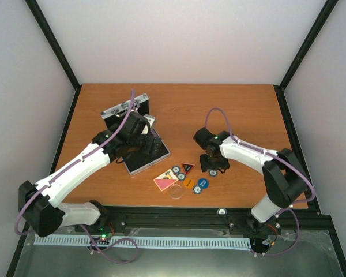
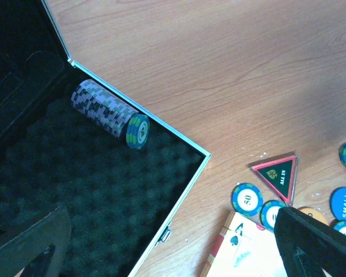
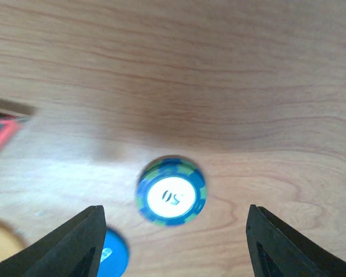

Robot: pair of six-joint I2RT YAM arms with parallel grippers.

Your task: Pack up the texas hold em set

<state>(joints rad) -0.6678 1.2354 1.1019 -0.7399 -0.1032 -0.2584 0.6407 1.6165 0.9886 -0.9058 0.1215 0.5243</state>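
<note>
Now | left tool (image 2: 172, 214) spread wide, near egg-crate foam (image 2: 104, 190) | right tool (image 3: 173, 210) spread, straddling round striped chip (image 3: 172, 190)

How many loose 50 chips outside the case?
4 chips. Two side by side between the ALL IN triangle and card deck; one beside the SMALL BLIND disc; one alone under the right end effector. Others may be hidden.

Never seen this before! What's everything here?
table: one, brown wood, under everything
case: one, silver with black foam, open, left side
chip stack: one, blue-white, inside the case
loose chips: at least four, blue-white, on the table
triangle: one, red-black, beside the chips
card deck: one, pink, near the case
orange disc: one, orange, beside the deck
blue disc: one, blue, right of the orange disc
clear disc: one, clear, nearest the near edge
left gripper: one, black, open over the case
right gripper: one, black, open above a loose chip
</note>
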